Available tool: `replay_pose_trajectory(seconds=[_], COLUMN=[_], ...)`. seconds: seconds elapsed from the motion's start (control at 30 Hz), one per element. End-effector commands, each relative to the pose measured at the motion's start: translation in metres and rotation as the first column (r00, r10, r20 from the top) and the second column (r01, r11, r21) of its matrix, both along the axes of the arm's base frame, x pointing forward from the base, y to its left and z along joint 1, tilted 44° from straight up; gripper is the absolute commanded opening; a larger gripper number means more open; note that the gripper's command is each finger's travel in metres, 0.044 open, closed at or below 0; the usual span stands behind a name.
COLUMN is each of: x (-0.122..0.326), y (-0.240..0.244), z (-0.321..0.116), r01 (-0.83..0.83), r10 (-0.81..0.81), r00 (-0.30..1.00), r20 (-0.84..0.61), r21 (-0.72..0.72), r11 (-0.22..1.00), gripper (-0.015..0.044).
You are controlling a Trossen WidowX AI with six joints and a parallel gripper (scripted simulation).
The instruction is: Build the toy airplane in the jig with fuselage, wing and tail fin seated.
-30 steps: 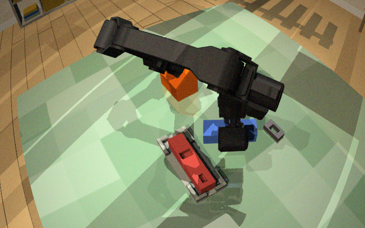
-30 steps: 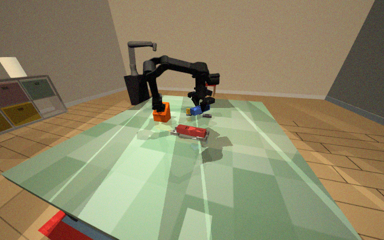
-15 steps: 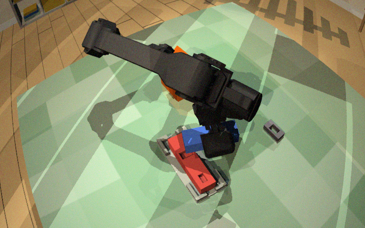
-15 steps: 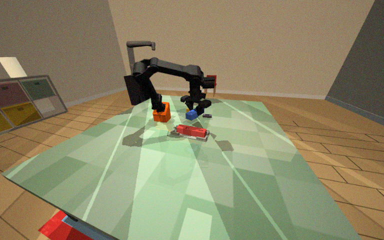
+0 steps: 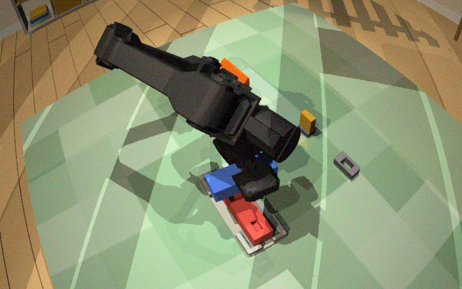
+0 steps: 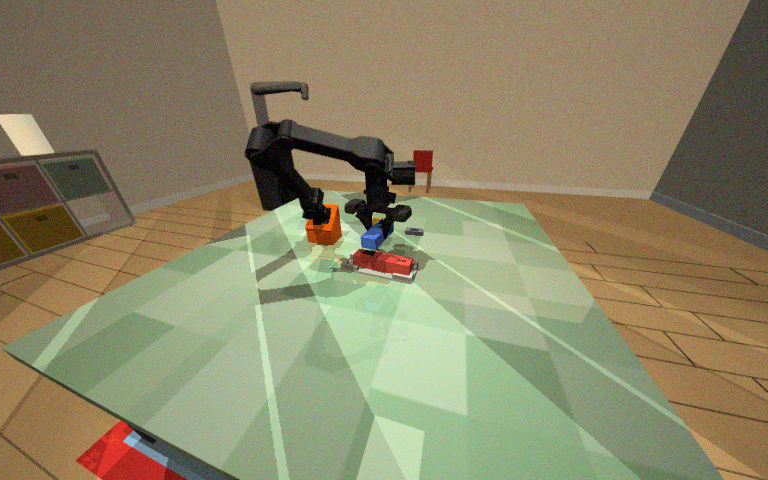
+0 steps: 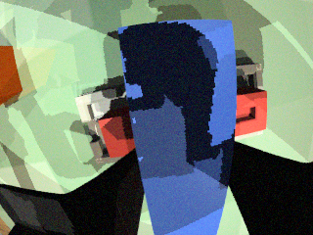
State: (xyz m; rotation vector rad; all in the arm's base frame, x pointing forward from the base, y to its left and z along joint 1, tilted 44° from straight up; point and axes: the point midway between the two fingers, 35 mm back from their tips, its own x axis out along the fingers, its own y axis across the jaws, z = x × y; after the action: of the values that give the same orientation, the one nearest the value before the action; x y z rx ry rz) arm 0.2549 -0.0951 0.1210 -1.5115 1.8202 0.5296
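The red fuselage (image 5: 248,214) (image 6: 382,262) (image 7: 251,112) lies in the grey-white cradle (image 5: 281,234) (image 6: 389,275) (image 7: 86,106) and looks flat. My gripper (image 6: 378,228) (image 7: 182,148) is shut on the blue wing (image 5: 222,182) (image 6: 371,238) (image 7: 225,98). It holds the wing crosswise above the fuselage, with a small gap below it in the exterior view. The wing's tab is hidden, and the wing socket is mostly covered. The small socket near the fuselage's other end is empty. The yellow tail fin (image 5: 307,121) stands upright in a small dark holder (image 5: 306,132).
An orange block (image 5: 234,72) (image 6: 324,230) (image 7: 7,73) stands beside the arm, left of the cradle in the exterior view. An empty grey rectangular holder (image 5: 354,173) (image 6: 414,231) lies beyond the cradle, near the tail fin. The arm hides part of the mat.
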Motion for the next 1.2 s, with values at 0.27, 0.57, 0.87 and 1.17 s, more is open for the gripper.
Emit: replay_pose_trajectory(seconds=[0.27,0.57,0.87,1.17], x=[-0.012,-0.012,-0.012,-0.012], y=[-0.009,-0.009,-0.016,-0.026], z=[0.004,0.004,-0.002,-0.013], r01=[-0.057,-0.057,-0.057,-0.057], r10=[0.056,0.056,0.056,0.056], r00=[0.997,0.997,0.997,0.997], r20=[-0.057,-0.057,-0.056,-0.056], r21=[-0.005,-0.005,-0.005,-0.005], r11=[0.998,0.998,0.998,0.998], gripper=[0.0131,0.0195,0.0195,0.0195])
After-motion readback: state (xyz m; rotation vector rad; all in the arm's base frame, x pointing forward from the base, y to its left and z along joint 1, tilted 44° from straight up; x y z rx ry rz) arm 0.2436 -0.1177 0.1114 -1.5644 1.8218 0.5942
